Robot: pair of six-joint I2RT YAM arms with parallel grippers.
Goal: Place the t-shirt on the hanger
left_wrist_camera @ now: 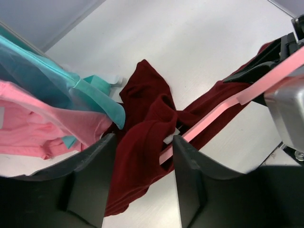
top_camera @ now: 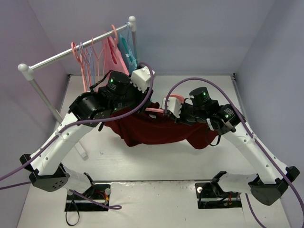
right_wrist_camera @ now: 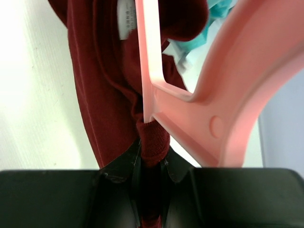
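Holding the hanger [right_wrist_camera: 228,95] up off the worktop [top_camera: 156,164], the right claw [right_wrist_camera: 152,159] is squeezing shut on a fold of the t-shirt [top_camera: 152,130]. It is gripping right where one pink hanger arm is poking down into the cloth. I cannot tell if it is pinching the hanger too. The left claw [left_wrist_camera: 145,140] is partly open and still opening. Dark red cloth is hanging past the gap between its fingers, but nothing is being pinched there.

The t-shirt is drooping in a bunch in the middle of the top view, between the two arms and under the hanger. I think the job is only partly done. One hanger arm is going in near the white neck tag. A long bare piece of the hanger is showing across the cloth in the left wrist view. So the shirt is not sitting over both hanger shoulders yet, and that is the part left to do.

The pink garment [left_wrist_camera: 38,128] and the teal garment [left_wrist_camera: 71,90] are hanging very near the left claw, on the left of its view. The clothes rack [top_camera: 71,53] is crowding the upper left of the top view. More open room is lying toward the bottom middle, in front of the shirt.
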